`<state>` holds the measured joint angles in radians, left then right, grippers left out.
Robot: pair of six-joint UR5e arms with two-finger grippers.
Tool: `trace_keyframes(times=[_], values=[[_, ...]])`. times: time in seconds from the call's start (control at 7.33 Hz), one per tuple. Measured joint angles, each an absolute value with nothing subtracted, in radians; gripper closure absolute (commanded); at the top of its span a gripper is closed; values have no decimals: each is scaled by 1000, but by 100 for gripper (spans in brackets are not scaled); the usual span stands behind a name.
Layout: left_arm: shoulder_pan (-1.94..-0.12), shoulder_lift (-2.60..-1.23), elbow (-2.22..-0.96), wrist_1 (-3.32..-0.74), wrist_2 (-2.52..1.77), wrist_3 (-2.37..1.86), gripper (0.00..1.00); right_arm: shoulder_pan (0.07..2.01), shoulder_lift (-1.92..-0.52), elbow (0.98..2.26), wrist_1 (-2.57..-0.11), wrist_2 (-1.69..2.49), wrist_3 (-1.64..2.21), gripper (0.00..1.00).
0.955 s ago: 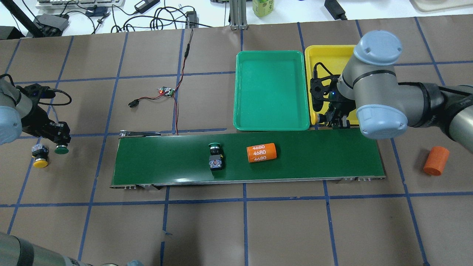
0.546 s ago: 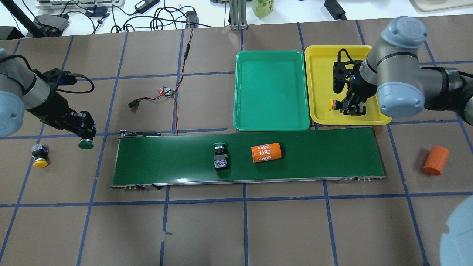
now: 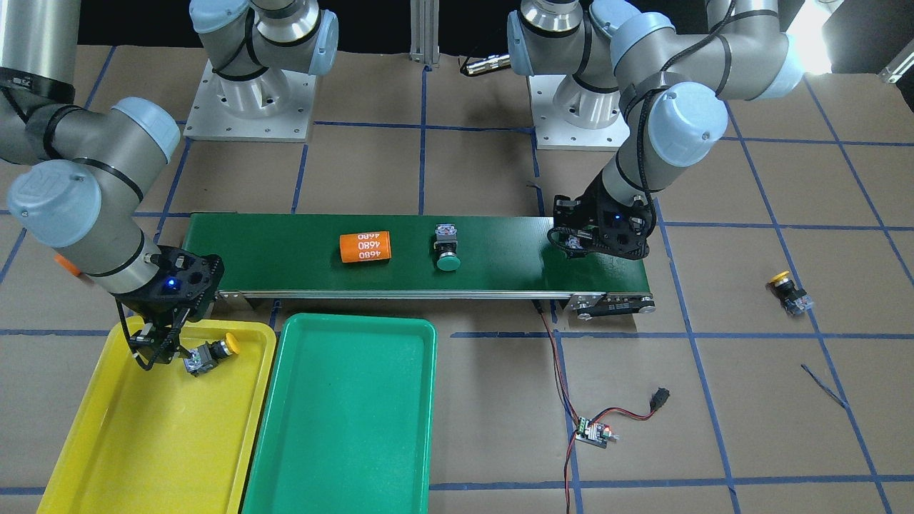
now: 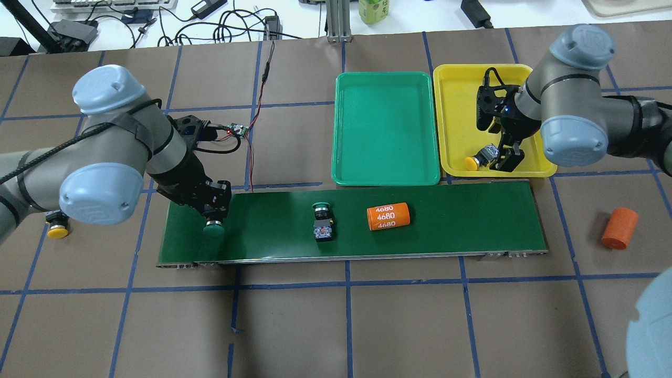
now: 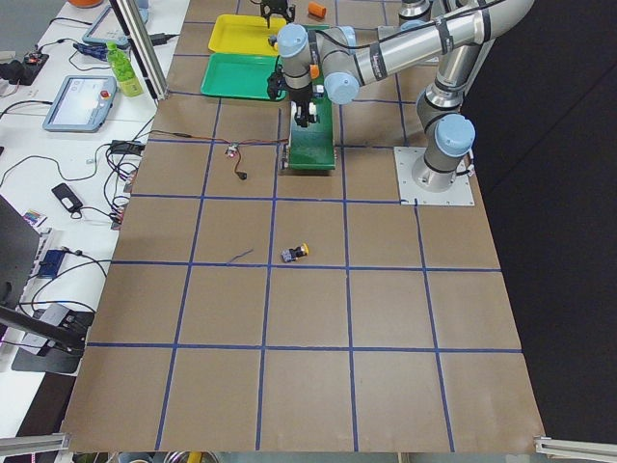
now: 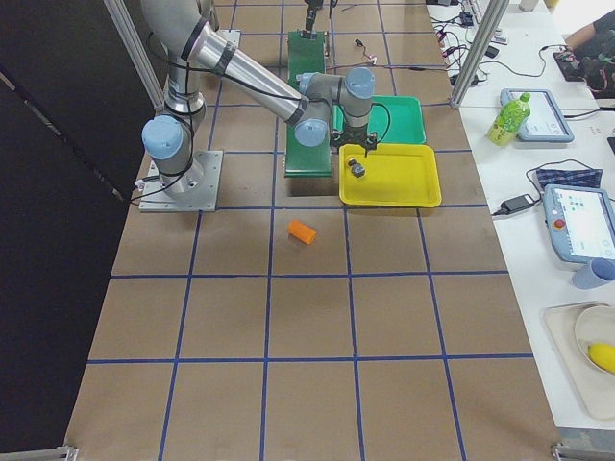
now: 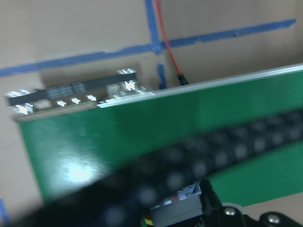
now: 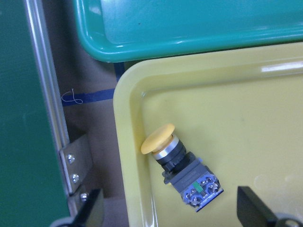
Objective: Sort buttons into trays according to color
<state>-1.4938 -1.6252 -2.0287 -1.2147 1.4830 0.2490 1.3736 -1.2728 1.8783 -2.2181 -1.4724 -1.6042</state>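
Clamped shut in the left gripper (image 4: 214,214): a green button (image 4: 214,227), glossy mushroom cap sticking out past the fingertips, over one end of the conveyor belt (image 4: 446,226), a long flat strip of matte dark green edged with a bright metal rail (image 4: 346,257). Touching the belt or not: cannot tell. In the left wrist view, only a blurred grey block at the bottom edge.

Spread wide and holding nothing: the right gripper (image 8: 171,215), black fingers (image 8: 90,210) low over the yellow tray (image 8: 265,109), smooth shiny plastic with a rounded rim. Between and just ahead of those fingers, apart from both, lying on its side: a yellow button (image 8: 182,168), domed cap on a silver collar, black body, grey-blue contact block with small screws. Just beyond the tray wall, the green tray (image 8: 189,28), same glossy moulding.

Farther along the belt from the left gripper: a second green button (image 4: 321,220) on its side, then an orange cylinder (image 4: 387,216) printed 4680. Well off to the left gripper's outer side, on the brown paper (image 4: 409,325): a second yellow button (image 4: 56,228). Well off to the right gripper's outer side: a plain orange cylinder (image 4: 619,228).
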Motion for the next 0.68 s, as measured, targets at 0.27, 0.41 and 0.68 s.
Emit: trace_keyframes(times=[0.27, 0.41, 0.68], values=[[-1501, -1648, -2080, -1130, 1485, 216, 0, 1394, -1327, 1913, -2215, -1471, -1606, 0], [-1501, -1659, -2080, -1107, 1486, 207, 0, 1429, -1381, 1959, -2215, -1476, -1606, 0], [-1500, -1666, -2028, -1079, 1513, 206, 0, 1503, -1485, 2073, -2222, -1484, -1606, 0]])
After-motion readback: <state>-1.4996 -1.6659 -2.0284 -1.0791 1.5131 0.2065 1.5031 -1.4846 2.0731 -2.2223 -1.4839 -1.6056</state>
